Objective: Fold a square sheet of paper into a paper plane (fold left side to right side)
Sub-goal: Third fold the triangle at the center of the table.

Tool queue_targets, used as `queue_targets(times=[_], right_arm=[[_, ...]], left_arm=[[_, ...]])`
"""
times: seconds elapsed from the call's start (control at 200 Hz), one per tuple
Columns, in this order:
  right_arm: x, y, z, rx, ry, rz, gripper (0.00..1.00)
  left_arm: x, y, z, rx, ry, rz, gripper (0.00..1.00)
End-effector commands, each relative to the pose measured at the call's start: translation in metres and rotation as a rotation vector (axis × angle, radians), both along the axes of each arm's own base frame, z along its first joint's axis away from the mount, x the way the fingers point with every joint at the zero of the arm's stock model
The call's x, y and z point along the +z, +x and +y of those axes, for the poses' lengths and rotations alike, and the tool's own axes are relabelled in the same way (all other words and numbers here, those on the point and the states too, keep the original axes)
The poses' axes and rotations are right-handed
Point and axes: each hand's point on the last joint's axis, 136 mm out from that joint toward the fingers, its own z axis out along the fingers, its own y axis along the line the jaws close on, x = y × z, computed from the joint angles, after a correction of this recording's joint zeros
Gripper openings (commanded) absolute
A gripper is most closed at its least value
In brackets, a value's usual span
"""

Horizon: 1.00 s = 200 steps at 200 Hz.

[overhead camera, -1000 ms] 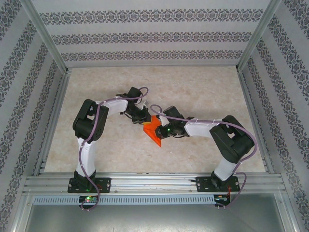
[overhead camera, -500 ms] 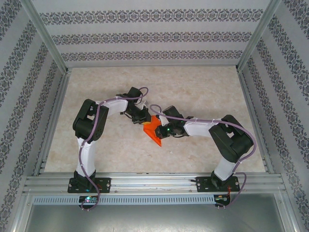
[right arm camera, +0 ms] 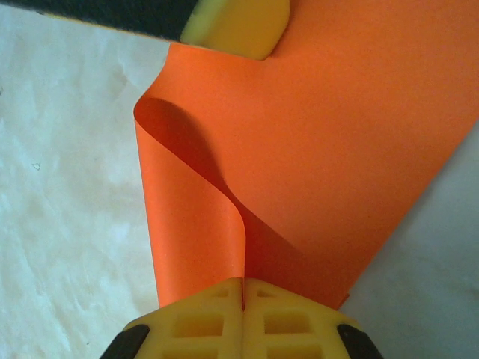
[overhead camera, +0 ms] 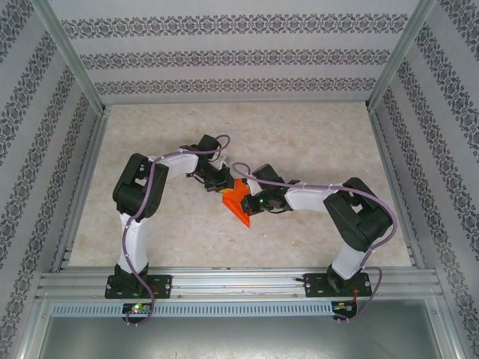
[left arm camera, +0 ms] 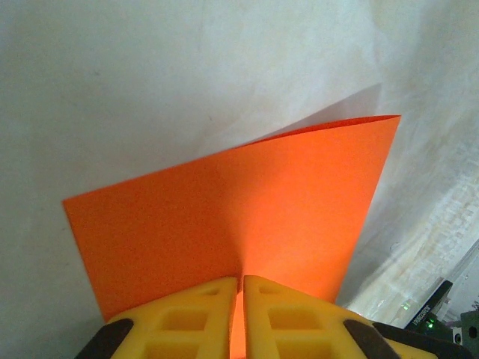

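The square sheet of paper (overhead camera: pixel 238 200) is bright orange-red and lies between both arms at the table's middle, bent over on itself in a loose curl. My left gripper (overhead camera: pixel 223 185) is shut on its far-left edge; in the left wrist view the sheet (left arm camera: pixel 239 202) rises from between the yellow fingers (left arm camera: pixel 194 314). My right gripper (overhead camera: pixel 247 203) is shut on the opposite edge, where the sheet (right arm camera: pixel 337 134) curls in a soft loop above the yellow fingers (right arm camera: pixel 194 321). The left gripper's yellow fingertip (right arm camera: pixel 236 26) shows at the top of the right wrist view.
A beige marbled tabletop (overhead camera: pixel 299 142) lies under the arms, open on all sides of the paper. Patterned walls and aluminium frame rails (overhead camera: pixel 224 280) enclose the workspace.
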Motion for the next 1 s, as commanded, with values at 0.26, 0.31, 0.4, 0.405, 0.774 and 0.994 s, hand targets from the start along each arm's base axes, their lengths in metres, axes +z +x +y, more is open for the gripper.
queue_targets(times=[0.26, 0.31, 0.4, 0.405, 0.774, 0.994], right_arm=[[-0.013, 0.001, -0.004, 0.001, -0.041, 0.019, 0.0], [-0.011, 0.001, -0.003, 0.002, -0.037, 0.015, 0.0], [-0.005, 0.004, 0.0, 0.004, -0.025, 0.007, 0.0], [-0.005, 0.004, 0.0, 0.005, -0.024, 0.006, 0.0], [0.014, 0.007, 0.007, 0.02, 0.009, -0.023, 0.0], [0.005, 0.006, 0.007, 0.019, -0.008, -0.005, 0.0]], left_arm=[[-0.028, -0.021, 0.015, -0.011, 0.132, 0.084, 0.17], [-0.028, -0.021, 0.015, -0.011, 0.133, 0.085, 0.17], [-0.028, -0.021, 0.015, -0.011, 0.132, 0.083, 0.17], [-0.028, -0.021, 0.015, -0.011, 0.133, 0.084, 0.17], [-0.031, -0.023, 0.016, -0.011, 0.138, 0.089, 0.17], [-0.031, -0.023, 0.016, -0.013, 0.138, 0.088, 0.17]])
